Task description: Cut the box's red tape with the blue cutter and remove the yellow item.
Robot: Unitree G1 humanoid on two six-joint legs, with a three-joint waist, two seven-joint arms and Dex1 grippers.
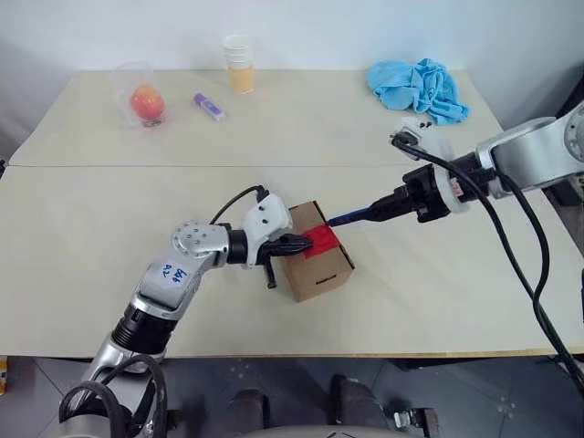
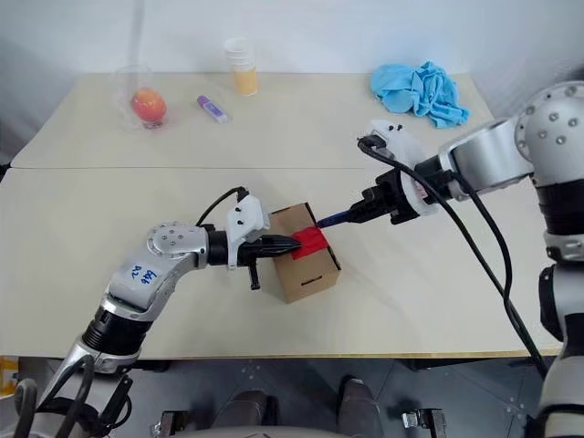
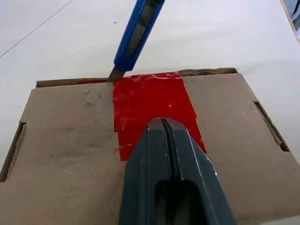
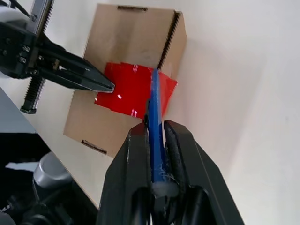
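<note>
From my head cameras, one box (image 1: 315,251) sits near the middle of the bench (image 1: 91,274), with one patch of red tape (image 1: 321,243) on its top. My left gripper (image 1: 297,245) comes in from nine o'clock, jaws clenched empty, tips pressing on the tape. My right gripper (image 1: 388,206) reaches from two o'clock, jaws grasping the one blue cutter (image 1: 351,217), whose tip meets the box's far edge. Along the bench's twelve o'clock side I count one orange-red fruit in plastic (image 1: 146,103), one purple stick (image 1: 209,106), one stack of paper cups (image 1: 240,63) and one blue cloth (image 1: 420,88). I see no yellow item by the box; I judge it is inside.

In my left wrist view, the blade sits at the tape's far corner, in the seam. If I stray from here, I could score cardboard and leave the tape whole.

In my right wrist view, the cutter points just past my left fingertips (image 4: 101,84). A long stroke could strike them, or shove the light box away.
</note>
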